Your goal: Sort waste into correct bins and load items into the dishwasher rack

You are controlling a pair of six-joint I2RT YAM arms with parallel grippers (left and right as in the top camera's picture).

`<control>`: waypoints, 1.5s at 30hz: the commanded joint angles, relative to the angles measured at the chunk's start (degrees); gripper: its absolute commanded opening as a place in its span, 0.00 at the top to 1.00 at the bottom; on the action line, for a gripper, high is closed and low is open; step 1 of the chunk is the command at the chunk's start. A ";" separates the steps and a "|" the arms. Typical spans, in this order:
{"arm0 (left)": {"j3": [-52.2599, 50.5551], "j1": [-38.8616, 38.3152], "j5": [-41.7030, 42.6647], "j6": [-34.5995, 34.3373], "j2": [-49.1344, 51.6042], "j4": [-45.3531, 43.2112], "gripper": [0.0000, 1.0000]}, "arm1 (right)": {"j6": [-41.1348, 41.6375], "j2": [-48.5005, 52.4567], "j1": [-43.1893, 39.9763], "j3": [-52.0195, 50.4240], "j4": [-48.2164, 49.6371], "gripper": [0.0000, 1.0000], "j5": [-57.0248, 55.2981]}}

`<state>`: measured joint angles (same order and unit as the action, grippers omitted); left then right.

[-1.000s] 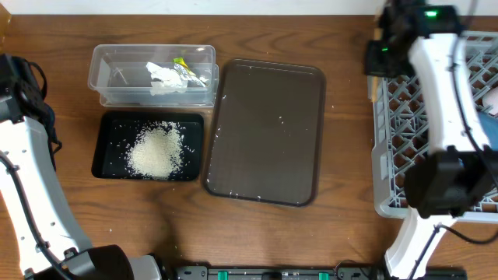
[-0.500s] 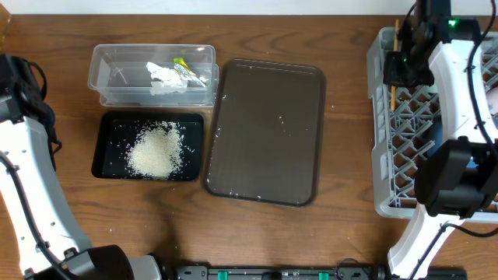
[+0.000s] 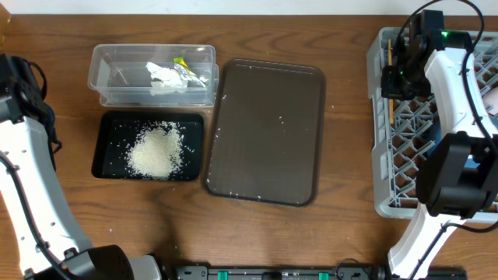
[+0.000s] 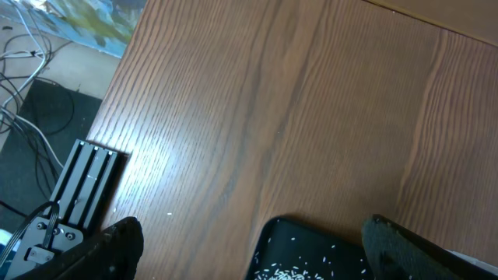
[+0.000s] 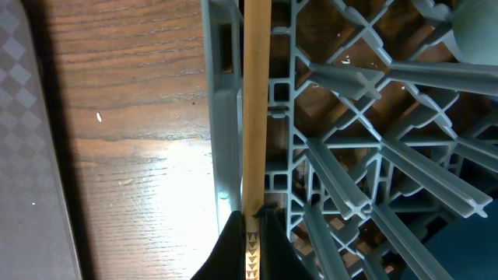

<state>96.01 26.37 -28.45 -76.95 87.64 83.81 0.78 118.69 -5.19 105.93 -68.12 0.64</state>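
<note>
Within the last second the right gripper (image 5: 250,224), shut tight on the thin wooden chopstick (image 5: 255,101), has lowered it into the large grey lattice plastic dishwasher rack (image 5: 222,140), where it reaches ahead of the fingertips along the rack wall, seemingly ready to release, while the left gripper (image 4: 253,229) hangs wide open and empty.

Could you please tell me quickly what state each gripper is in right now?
Left gripper: open, holding nothing.
Right gripper: shut on the thin wooden chopstick.
</note>
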 commanded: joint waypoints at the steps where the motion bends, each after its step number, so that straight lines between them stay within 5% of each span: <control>1: 0.11 0.24 -0.48 -0.92 -0.39 0.35 0.08 | -0.85 0.94 -0.28 -0.33 0.07 0.99 -0.42; 13: 0.11 0.24 -0.48 -0.92 -0.39 0.35 0.08 | -0.83 0.94 -0.52 -0.33 0.11 0.97 -3.06; 15: 0.11 0.24 -0.48 -0.92 -0.39 0.35 0.08 | -0.83 0.94 -0.52 -0.33 0.26 0.89 -3.04; 17: 0.11 0.24 -0.48 -0.92 -0.39 0.35 0.08 | -0.79 0.94 -0.52 -0.33 0.22 0.64 -3.04; 19: 0.11 0.24 -0.48 -0.92 -0.39 0.35 0.08 | -0.59 0.94 -0.52 -0.33 0.17 0.50 -3.04; 24: 0.11 0.24 -0.48 -0.92 -0.39 0.35 0.08 | 2.54 0.94 -0.35 -0.33 0.26 0.46 -1.66; 31: 0.11 0.24 -0.48 -0.92 -0.39 0.35 0.08 | 2.54 0.94 0.15 -0.33 2.78 0.42 16.04; 35: 0.11 0.24 -0.48 -0.92 -0.39 0.35 0.08 | 2.69 0.94 1.27 -0.33 5.25 0.24 25.16; 38: 0.11 0.24 -0.48 -0.92 -0.39 0.35 0.08 | 5.57 0.94 2.71 -0.33 7.15 0.02 28.96; 45: 0.11 0.24 -0.48 -0.92 -0.39 0.35 0.08 | 11.43 0.94 9.18 -0.33 12.20 0.01 29.57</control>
<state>96.01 26.37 -28.45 -76.95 87.64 83.81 9.21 118.69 1.10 105.86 -57.08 27.42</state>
